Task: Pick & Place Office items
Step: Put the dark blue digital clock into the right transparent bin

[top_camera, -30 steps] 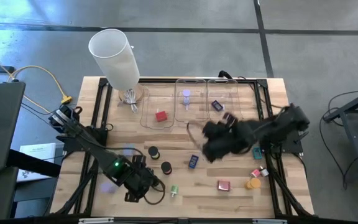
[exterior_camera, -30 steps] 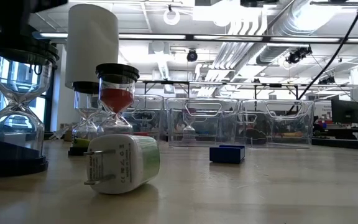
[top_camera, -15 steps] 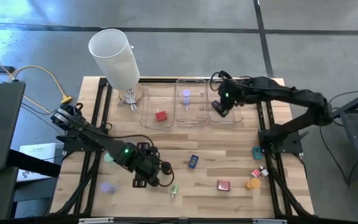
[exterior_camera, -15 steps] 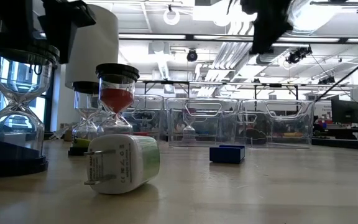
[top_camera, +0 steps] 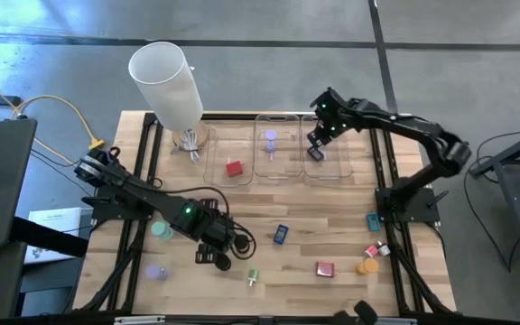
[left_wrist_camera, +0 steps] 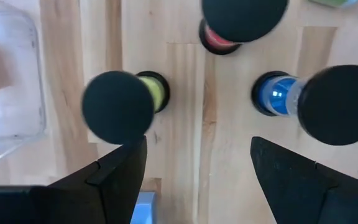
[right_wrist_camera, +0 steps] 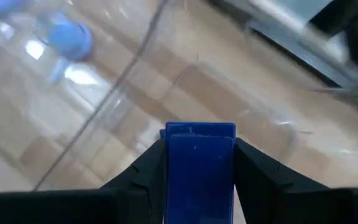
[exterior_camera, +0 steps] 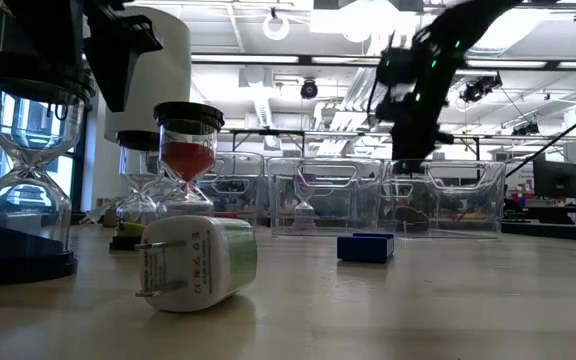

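My right gripper (top_camera: 315, 149) hangs over the right clear tray (top_camera: 342, 123) at the far edge, shut on a blue block (right_wrist_camera: 201, 168). My left gripper (top_camera: 213, 255) stands open above three small hourglasses with black round tops: a yellow one (left_wrist_camera: 118, 107), a red one (left_wrist_camera: 244, 14) and a blue one (left_wrist_camera: 335, 104); all three stand upright on the table. A red block (top_camera: 234, 168) lies in the left tray and a lavender piece (top_camera: 270, 137) in the middle tray. A blue clip (top_camera: 281, 234), a green piece (top_camera: 253, 276) and a pink block (top_camera: 324, 268) lie loose on the wood. My right gripper pinches the blue block by its two opposite sides (right_wrist_camera: 170, 169) between the two fingers (right_wrist_camera: 140, 179). The fingers slant down from above. The block hangs clear, above the tray's floor.
A big white cylinder (top_camera: 165, 81) stands at the far left corner. Orange (top_camera: 366, 266), pink (top_camera: 379, 250) and teal (top_camera: 373, 219) pieces sit near the right edge. A lavender cap (top_camera: 156, 271) and a teal cap (top_camera: 161, 230) sit at the left. A white plug (exterior_camera: 193, 262) lies close to the low camera.
My right gripper has swung from the table's middle toward the far edge, to the right tray, and has sunk toward it. My left gripper has slid toward the table's far edge, over the black-topped hourglasses, staying open.
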Robot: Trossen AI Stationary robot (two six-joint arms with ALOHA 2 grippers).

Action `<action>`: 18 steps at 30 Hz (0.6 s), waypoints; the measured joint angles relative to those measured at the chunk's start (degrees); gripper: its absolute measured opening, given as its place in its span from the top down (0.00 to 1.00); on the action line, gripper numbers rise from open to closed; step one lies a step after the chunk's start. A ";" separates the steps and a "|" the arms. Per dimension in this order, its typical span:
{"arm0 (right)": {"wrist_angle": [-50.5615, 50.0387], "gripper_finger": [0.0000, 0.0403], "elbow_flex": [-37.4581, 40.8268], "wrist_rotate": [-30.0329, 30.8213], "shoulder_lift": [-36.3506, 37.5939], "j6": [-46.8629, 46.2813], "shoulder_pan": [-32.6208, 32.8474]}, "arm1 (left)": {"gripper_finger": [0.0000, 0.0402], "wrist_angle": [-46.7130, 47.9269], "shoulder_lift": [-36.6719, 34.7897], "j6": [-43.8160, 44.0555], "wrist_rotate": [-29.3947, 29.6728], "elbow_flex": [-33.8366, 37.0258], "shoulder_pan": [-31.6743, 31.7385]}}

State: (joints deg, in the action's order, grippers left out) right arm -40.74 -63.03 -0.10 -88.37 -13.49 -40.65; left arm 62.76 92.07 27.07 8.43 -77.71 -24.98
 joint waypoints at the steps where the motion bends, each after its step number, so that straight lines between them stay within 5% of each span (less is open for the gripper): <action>1: -0.05 0.67 0.15 -0.08 -1.47 0.22 -0.56 | 0.30 0.00 -0.07 -0.45 -0.02 0.00 0.40; 10: 2.27 0.67 0.06 -0.01 -12.49 1.64 -3.40 | 0.30 -0.17 -0.43 -3.86 -0.03 0.00 3.33; 18: 3.29 0.66 -0.01 0.32 -14.41 1.95 -3.67 | 0.30 -0.17 -0.43 -5.26 -0.05 -0.02 5.12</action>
State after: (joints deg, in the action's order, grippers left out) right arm -37.45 -63.05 0.22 -102.78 -11.54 -44.31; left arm 62.59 91.64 21.81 8.38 -77.73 -19.87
